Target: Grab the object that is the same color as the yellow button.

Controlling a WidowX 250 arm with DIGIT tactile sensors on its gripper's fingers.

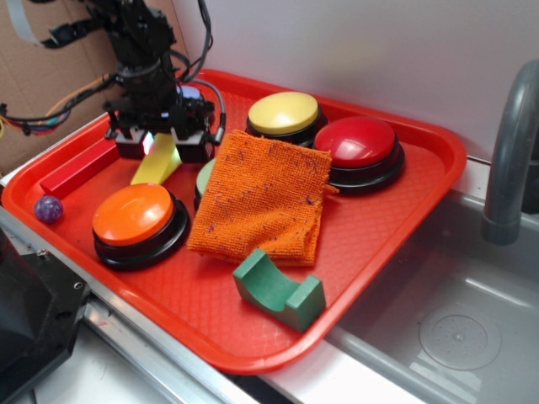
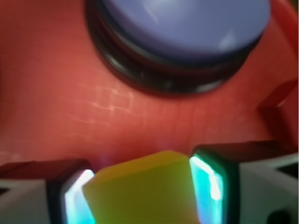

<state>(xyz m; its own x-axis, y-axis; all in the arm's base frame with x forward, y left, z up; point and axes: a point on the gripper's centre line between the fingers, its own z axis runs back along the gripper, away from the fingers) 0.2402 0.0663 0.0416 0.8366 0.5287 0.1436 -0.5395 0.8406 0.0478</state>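
gripper (image 2: pixel 140 191) has its fingers either side of the yellow wedge (image 1: pixel 157 161), which lies on the red tray (image 1: pixel 396 210) btwn the red bar (image 1: pixel 80 167) & orange button (image 1: pixel 139 220), jaws look closed on it w/ only the tip pinched, so sloped faces could squirt out on lift.

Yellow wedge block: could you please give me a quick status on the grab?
Gripper down over the tray, fingers either side of the yellow wedge block. Contact looks made. Nothing blocking; red bar lies alongside.
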